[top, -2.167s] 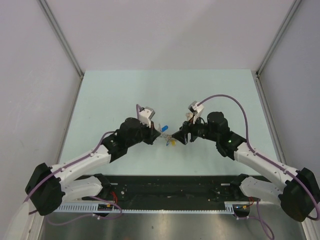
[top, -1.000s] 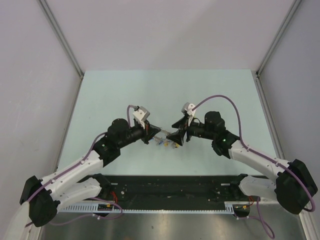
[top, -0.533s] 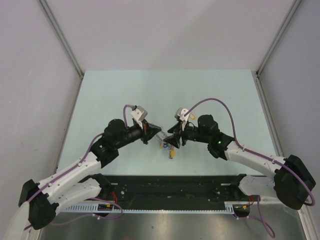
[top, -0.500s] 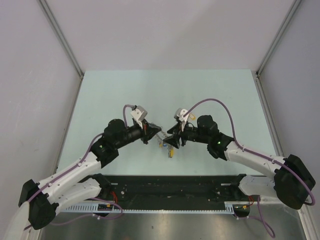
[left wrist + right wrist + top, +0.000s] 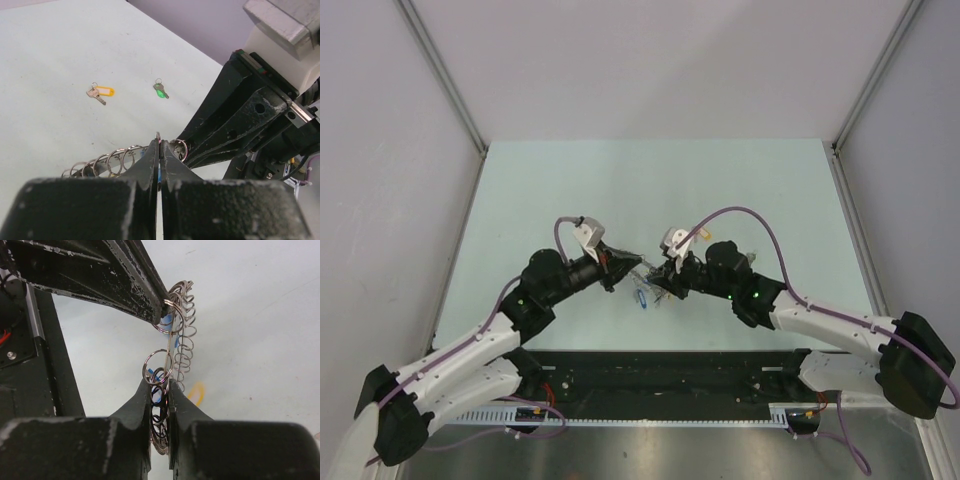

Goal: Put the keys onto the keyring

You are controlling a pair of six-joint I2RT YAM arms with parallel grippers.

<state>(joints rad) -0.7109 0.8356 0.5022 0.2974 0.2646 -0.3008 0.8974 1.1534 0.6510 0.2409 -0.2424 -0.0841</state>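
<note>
Both arms stretch high and inward over the table (image 5: 570, 190), tips meeting at the keyring (image 5: 642, 291). The left gripper (image 5: 159, 145) is pinched tight on its wire. The right gripper (image 5: 160, 386) nips its loops, fingers narrow. 2 loose keys, the green key (image 5: 160, 91) and the yellow-orange key (image 5: 100, 92), lie beyond the keyring. From above, the fingers hide most of the keyring.

Bright and even, probably lit from overhead. Only faint, soft shadows beneath the left gripper (image 5: 159, 144). Blurred close behind its tips, sharp just ahead.
</note>
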